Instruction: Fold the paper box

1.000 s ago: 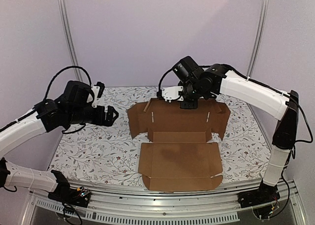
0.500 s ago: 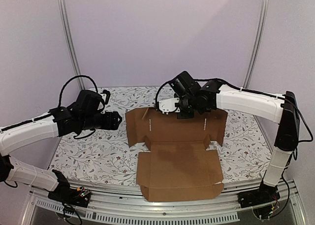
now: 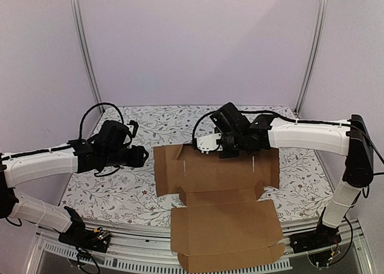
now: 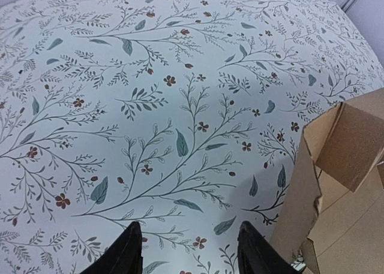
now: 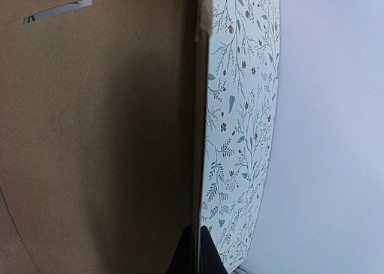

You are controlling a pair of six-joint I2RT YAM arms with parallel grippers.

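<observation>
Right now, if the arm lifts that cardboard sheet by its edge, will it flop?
Probably light: the right gripper pinches the paper box by one edge. Panels likely stay stiff: the near one overhangs the table fairly flat; creases would hinge, like the raised flap.

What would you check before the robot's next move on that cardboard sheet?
1. Right pincer clamped on the paper box's far edge: ok.
2. Left pincer open, empty: ok.
3. Left pincer touching the box: not ok, it hangs beside it.
4. Box lying wholly on the table: not ok, its near panel overhangs the front edge.
5. Grip firm enough to fold: cannot tell.
</observation>
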